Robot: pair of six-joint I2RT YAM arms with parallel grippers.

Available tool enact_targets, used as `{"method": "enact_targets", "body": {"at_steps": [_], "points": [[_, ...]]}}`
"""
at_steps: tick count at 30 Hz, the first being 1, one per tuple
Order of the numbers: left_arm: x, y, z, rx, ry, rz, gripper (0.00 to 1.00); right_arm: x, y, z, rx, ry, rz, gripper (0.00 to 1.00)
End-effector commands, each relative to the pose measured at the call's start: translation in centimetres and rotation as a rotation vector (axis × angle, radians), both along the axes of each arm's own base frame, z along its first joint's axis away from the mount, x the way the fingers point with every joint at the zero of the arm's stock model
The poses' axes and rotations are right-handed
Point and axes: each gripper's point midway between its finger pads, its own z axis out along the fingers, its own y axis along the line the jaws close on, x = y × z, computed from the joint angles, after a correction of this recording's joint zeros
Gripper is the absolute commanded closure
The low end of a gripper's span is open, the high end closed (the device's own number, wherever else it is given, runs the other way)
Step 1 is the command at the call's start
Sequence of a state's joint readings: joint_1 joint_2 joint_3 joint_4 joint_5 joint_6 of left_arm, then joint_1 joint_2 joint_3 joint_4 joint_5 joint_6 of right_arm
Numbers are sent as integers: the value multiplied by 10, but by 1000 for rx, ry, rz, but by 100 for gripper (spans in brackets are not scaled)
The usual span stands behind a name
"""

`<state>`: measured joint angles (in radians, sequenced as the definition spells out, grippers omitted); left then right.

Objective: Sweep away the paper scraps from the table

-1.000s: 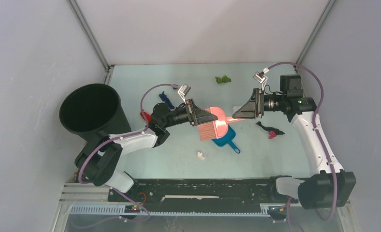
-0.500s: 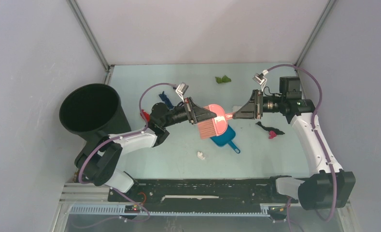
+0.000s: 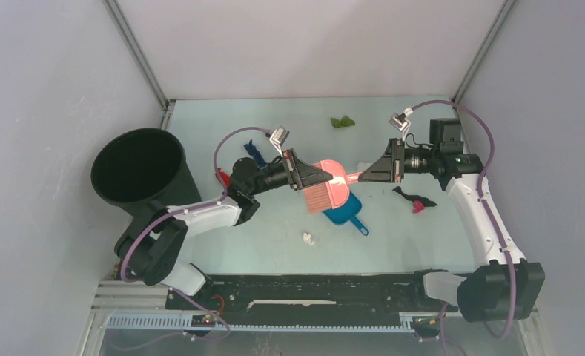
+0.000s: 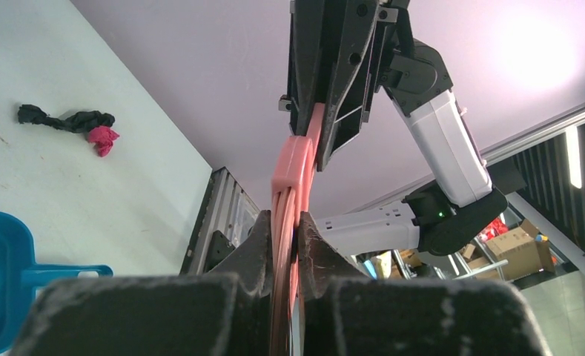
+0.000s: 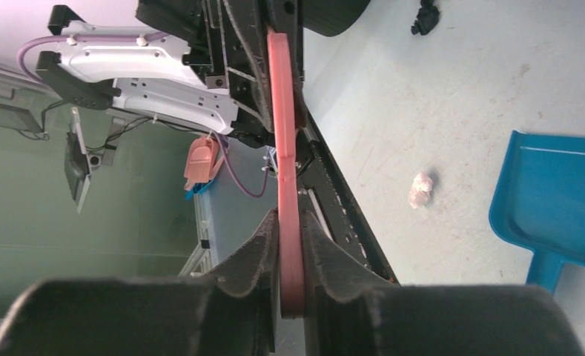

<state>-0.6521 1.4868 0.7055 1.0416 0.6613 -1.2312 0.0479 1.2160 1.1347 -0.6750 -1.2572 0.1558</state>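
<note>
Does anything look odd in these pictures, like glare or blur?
Top view: the pink plastic brush looks washed out, almost glowing, at its handle. Left wrist view: a bright glare patch on the grey wall; the near jaws are dark and blurred. Right wrist view: near jaws blurred too, the small white paper scrap fairly sharp.

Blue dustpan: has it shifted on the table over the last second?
No. The blue dustpan sits where it was, with the same gap to the white scrap near it.
</note>
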Motion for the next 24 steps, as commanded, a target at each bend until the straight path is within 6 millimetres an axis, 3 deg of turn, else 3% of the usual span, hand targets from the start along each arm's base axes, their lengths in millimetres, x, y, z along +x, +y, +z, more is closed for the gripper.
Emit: {"method": "enact_targets", "body": {"at_steps": [1, 3, 4, 7, 11, 14, 16, 20, 24], "points": [[4, 0, 15, -28, -41, 4, 100, -3, -2, 10, 17, -45, 0, 85], [5, -1, 12, -5, -40, 4, 89, -1, -5, 8, 16, -47, -11, 96], [7, -2, 8, 16, -39, 7, 73, 1, -7, 7, 15, -51, -17, 100], [13, 0, 0, 121, -87, 54, 47, 12, -22, 3, 9, -60, -73, 100], [39, 27, -21, 469, -243, 254, 30, 40, -63, -9, -39, -61, -243, 100], [53, 59, -49, 764, -226, 430, 26, 66, -108, -36, -227, -86, -461, 100], [54, 63, -68, 877, -169, 495, 26, 79, -138, -51, -343, -117, -613, 100], [43, 44, -103, 1015, -37, 542, 26, 88, -175, -68, -430, -154, -816, 100], [30, 17, -144, 990, 218, 534, 28, 85, -204, -68, -518, -186, -955, 100]]}}
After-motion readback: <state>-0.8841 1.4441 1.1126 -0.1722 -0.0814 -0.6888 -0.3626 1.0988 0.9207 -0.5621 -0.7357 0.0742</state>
